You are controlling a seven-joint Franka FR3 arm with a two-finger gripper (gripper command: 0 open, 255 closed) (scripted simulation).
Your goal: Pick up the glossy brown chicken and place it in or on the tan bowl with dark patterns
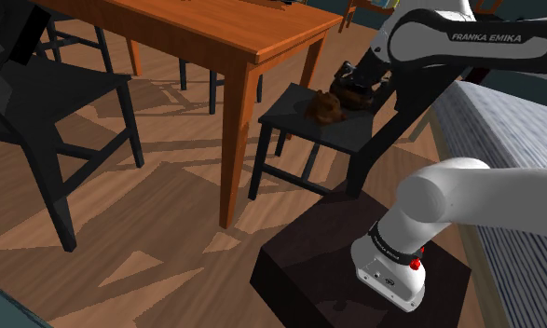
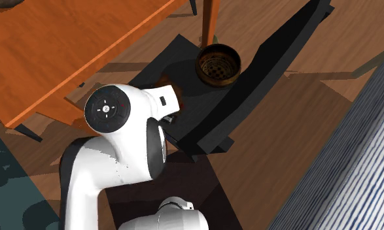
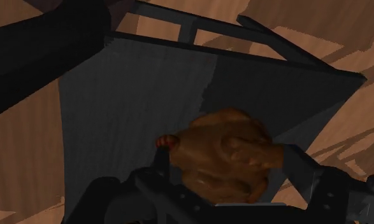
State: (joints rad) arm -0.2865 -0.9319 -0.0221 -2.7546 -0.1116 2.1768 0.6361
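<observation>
While on the chair (image 3: 134, 95), the chicken (image 3: 225, 143) sits between the hand's fingers.

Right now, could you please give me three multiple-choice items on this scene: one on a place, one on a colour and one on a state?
1. Where does the bowl stand?
A. on the robot's stand
B. on the black chair seat
C. on the floor

2. What colour is the table top?
A. white
B. blue
C. orange-brown

3. What state is the bowl in?
A. upright and empty
B. filled with fruit
C. turned upside down

Answers:
1 B: the second exterior view shows the bowl resting on the black chair seat.
2 C: the shoulder view shows an orange-brown table top.
3 A: the bowl's patterned inside faces up with nothing in it, while the chicken lies on the seat outside it.
</observation>
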